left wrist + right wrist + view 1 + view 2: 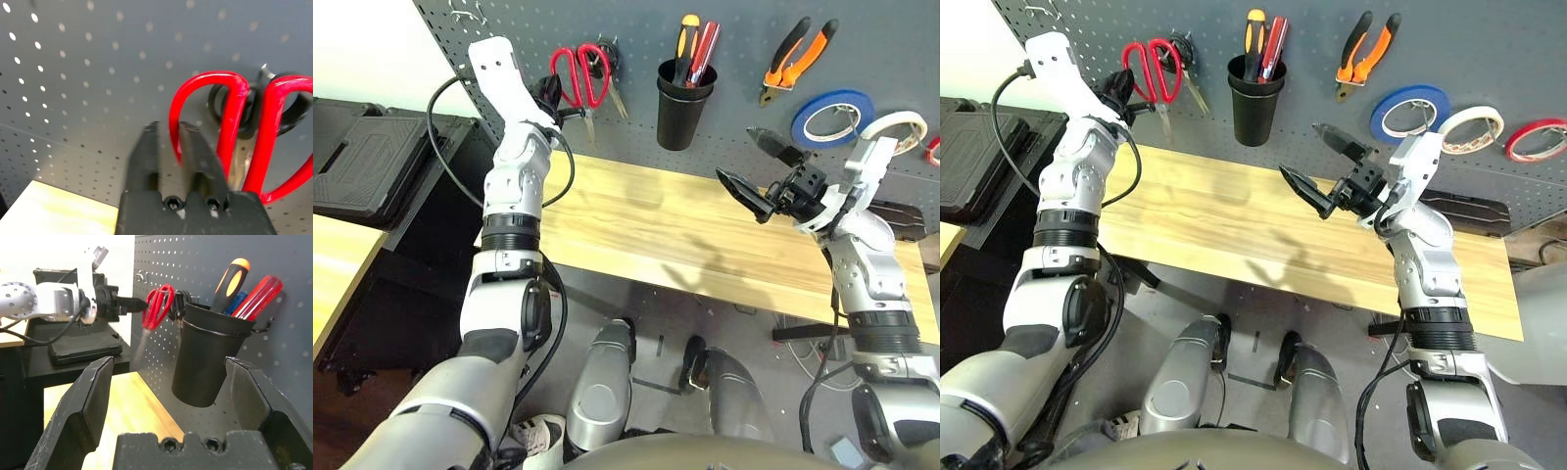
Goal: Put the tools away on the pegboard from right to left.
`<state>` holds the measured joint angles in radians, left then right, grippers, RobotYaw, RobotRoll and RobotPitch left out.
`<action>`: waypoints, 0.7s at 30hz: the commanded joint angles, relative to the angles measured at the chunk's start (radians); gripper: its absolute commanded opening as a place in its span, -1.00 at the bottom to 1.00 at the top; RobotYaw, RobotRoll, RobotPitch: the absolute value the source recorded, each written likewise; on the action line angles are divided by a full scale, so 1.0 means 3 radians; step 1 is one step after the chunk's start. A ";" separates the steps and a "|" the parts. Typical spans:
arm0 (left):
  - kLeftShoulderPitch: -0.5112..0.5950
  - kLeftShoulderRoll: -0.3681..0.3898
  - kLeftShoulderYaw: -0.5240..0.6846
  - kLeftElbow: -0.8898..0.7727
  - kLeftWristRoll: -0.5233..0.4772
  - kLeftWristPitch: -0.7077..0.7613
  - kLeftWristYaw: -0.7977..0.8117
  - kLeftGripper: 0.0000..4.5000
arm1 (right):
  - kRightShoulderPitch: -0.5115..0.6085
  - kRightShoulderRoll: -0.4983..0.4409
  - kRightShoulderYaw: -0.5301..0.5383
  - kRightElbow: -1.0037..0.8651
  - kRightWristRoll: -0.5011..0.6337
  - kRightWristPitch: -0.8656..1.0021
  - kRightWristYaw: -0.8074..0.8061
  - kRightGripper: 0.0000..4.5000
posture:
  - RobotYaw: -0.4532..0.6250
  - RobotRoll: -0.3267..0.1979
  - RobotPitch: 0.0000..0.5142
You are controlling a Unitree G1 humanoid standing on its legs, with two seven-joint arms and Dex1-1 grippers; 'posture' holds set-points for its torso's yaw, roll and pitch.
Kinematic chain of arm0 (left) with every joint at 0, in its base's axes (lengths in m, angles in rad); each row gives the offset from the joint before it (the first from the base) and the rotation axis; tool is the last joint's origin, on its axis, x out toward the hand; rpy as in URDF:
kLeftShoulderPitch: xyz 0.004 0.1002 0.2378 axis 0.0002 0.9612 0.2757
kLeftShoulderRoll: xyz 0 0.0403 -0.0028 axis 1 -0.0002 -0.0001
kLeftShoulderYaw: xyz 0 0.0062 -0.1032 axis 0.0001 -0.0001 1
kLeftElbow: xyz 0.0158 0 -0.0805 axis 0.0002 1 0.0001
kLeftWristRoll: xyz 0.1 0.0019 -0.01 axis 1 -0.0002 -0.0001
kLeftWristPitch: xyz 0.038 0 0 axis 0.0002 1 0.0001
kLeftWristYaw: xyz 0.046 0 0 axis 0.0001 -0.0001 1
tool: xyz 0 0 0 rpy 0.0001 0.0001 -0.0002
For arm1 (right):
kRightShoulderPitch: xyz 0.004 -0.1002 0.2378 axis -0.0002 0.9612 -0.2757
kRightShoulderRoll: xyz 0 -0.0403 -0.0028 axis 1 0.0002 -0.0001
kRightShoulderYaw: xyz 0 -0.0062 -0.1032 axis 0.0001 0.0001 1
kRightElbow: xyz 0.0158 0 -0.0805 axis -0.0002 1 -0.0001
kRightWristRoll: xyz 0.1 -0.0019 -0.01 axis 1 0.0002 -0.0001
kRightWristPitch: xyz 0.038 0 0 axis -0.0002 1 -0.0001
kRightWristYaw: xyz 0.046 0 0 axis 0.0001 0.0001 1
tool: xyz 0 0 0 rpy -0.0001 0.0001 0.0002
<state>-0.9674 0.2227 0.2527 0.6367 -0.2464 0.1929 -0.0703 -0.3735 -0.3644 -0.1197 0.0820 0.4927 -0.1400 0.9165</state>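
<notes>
Releasing looks like the step in hand: left gripper sits at the red-handled scissors, fingers nearly together around one red loop, scissors hanging on the pegboard beside the black cup. I'd open a bit more and back straight out so the loop doesn't snag. Right gripper spread wide, empty, over the table.
</notes>
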 commanded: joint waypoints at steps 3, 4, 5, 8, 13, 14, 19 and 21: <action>0.0143 -0.0023 -0.0074 -0.0018 0.0083 -0.0117 -0.0051 0.45 | 0.0063 0.0014 0.0021 -0.0042 -0.0021 -0.0005 -0.0007 1.00 | 0.27 0.25 -0.25; 0.0221 -0.0026 -0.0094 -0.0109 0.0089 -0.0123 -0.0071 0.63 | 0.0061 0.0017 0.0021 -0.0029 -0.0027 -0.0011 -0.0007 1.00 | 0.27 0.25 -0.25; 0.0287 -0.0027 -0.0112 -0.0185 0.0095 -0.0130 -0.0083 0.80 | 0.0058 0.0020 0.0019 -0.0017 -0.0032 -0.0017 -0.0007 1.00 | 0.27 0.25 -0.25; 0.0518 -0.0015 -0.0183 -0.0460 0.0137 -0.0150 -0.0111 1.00 | 0.0043 0.0035 0.0007 0.0043 -0.0077 -0.0045 -0.0050 1.00 | 0.28 0.25 -0.26; 0.0905 0.0002 -0.0266 -0.0894 0.0210 -0.0264 -0.0142 1.00 | -0.0017 0.0101 -0.0067 0.0276 -0.0267 -0.0162 -0.0339 1.00 | 0.30 0.25 -0.24; 0.0964 0.0004 -0.0277 -0.0948 0.0227 -0.0313 -0.0146 1.00 | -0.0031 0.0107 -0.0076 0.0329 -0.0321 -0.0187 -0.0412 1.00 | 0.30 0.25 -0.24; 0.1381 0.0026 -0.0316 -0.1199 0.0360 -0.0797 -0.0214 1.00 | 0.0053 0.0183 -0.0212 0.0625 -0.0609 -0.0400 -0.0999 1.00 | 0.29 0.25 -0.24; 0.1481 0.0039 -0.0293 -0.1238 0.0366 -0.0827 -0.0226 1.00 | 0.0075 0.0208 -0.0259 0.0693 -0.0674 -0.0430 -0.1198 1.00 | 0.27 0.25 -0.25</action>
<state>-0.5427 0.2261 0.1732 0.2860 -0.1516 -0.0327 -0.1283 -0.3720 -0.3054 -0.1711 0.2684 0.3126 -0.2495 0.6054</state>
